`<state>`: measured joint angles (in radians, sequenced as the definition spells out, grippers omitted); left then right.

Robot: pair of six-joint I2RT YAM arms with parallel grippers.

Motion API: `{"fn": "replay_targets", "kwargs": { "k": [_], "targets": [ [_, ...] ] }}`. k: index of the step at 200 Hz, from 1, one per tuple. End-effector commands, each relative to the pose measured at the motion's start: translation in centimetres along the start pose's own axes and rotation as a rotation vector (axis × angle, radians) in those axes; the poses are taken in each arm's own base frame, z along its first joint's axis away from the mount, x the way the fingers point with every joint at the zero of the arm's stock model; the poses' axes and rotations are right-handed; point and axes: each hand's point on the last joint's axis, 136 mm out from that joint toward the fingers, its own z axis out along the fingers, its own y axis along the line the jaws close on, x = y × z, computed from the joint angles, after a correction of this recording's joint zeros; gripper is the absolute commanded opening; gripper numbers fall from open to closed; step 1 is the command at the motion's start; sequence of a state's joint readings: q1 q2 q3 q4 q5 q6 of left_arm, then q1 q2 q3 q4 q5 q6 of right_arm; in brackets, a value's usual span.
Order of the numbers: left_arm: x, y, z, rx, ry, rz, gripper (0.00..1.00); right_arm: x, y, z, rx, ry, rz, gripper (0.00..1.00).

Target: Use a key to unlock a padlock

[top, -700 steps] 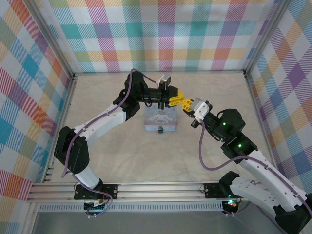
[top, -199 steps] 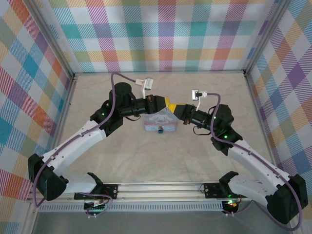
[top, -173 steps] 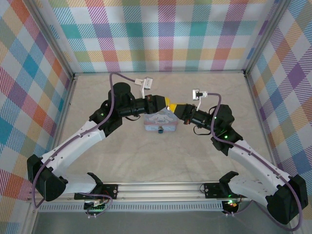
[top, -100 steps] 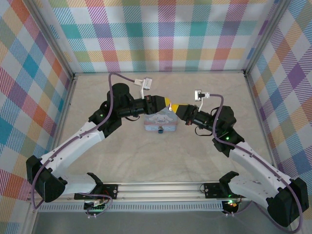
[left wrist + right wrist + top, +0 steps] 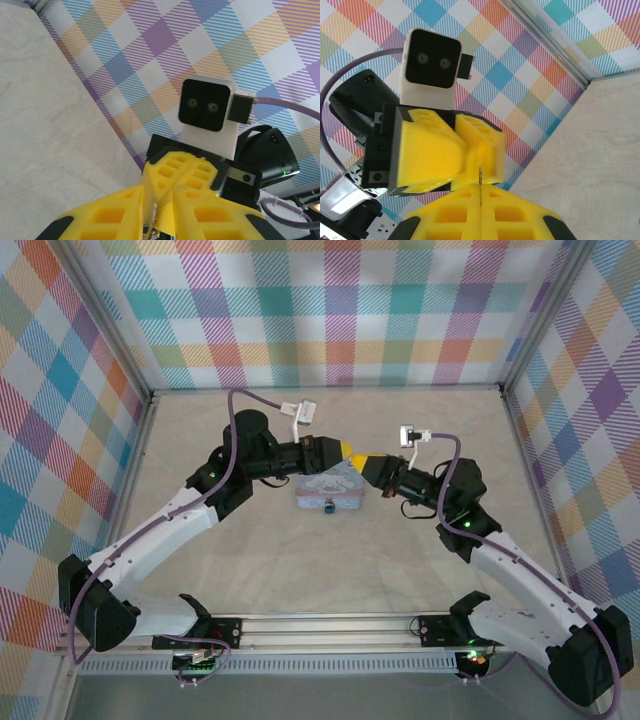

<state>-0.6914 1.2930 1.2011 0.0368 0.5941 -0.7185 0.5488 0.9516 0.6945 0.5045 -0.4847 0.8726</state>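
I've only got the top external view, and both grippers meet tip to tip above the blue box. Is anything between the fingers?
Observer: Yes. The right wrist view shows a thin metal sliver, perhaps the key edge-on, poking out of the right gripper, which is shut on it.
Operator: Does the left one have it?
Observer: In the left wrist view the sliver lies in a narrow gap inside the left gripper; whether it pinches, I cannot tell.
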Motion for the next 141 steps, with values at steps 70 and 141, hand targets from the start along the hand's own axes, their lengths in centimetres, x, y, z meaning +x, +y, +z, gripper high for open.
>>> {"fn": "replay_targets", "kwargs": {
  "k": [70, 141],
  "targets": [
    [-0.8, -0.7, -0.3, 0.013, -0.021, 0.020, 0.27, -0.6, 1.6, -0.9, -0.048, -0.027, -0.044, 0.00],
    [-0.8, -1.9, -0.2, 0.077, 0.017, 0.030, 0.39, -0.1, 2.1, -0.6, -0.083, 0.022, -0.048, 0.00]
  ]
}}
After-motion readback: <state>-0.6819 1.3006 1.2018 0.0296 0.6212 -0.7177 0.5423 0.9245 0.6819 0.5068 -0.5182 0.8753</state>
